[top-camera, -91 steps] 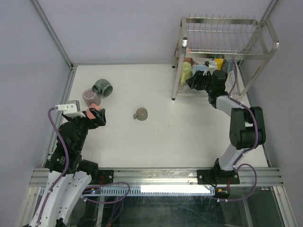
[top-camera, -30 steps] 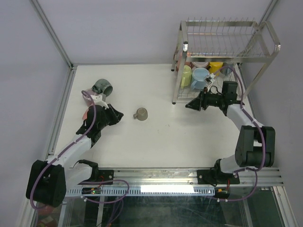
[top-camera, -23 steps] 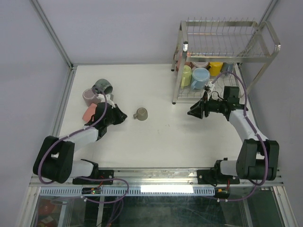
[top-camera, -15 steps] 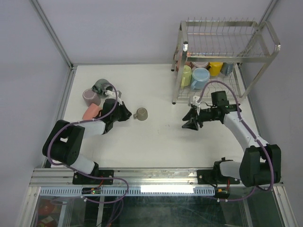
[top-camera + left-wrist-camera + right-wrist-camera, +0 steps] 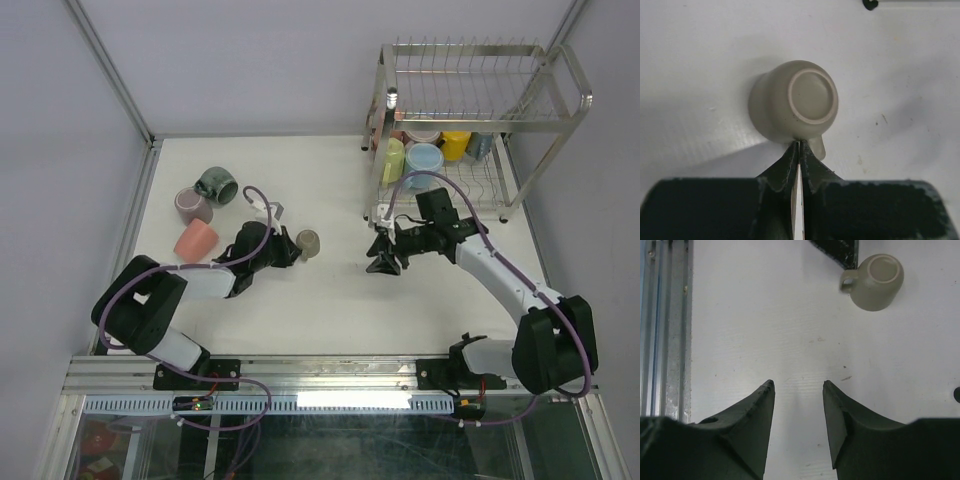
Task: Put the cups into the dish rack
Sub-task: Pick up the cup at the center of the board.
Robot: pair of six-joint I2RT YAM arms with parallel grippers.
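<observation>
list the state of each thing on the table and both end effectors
taupe mug: upside down, base up
left end effector: shut, tips touching the taupe mug beside its handle
right end effector: open, holding nothing
salmon pink cup: lying on its side
dark grey-green mug: tipped on its side
mauve cup: standing on end
dish rack: several cups on its lower shelf

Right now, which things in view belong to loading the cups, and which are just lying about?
Part of the job:
- taupe mug, left gripper shut at its handle
- pink cup, mauve cup, dark green mug, not yet racked
- racked cups on the dish rack lower shelf
- right gripper, open, holding nothing

Not part of it:
- table
- aluminium rail
</observation>
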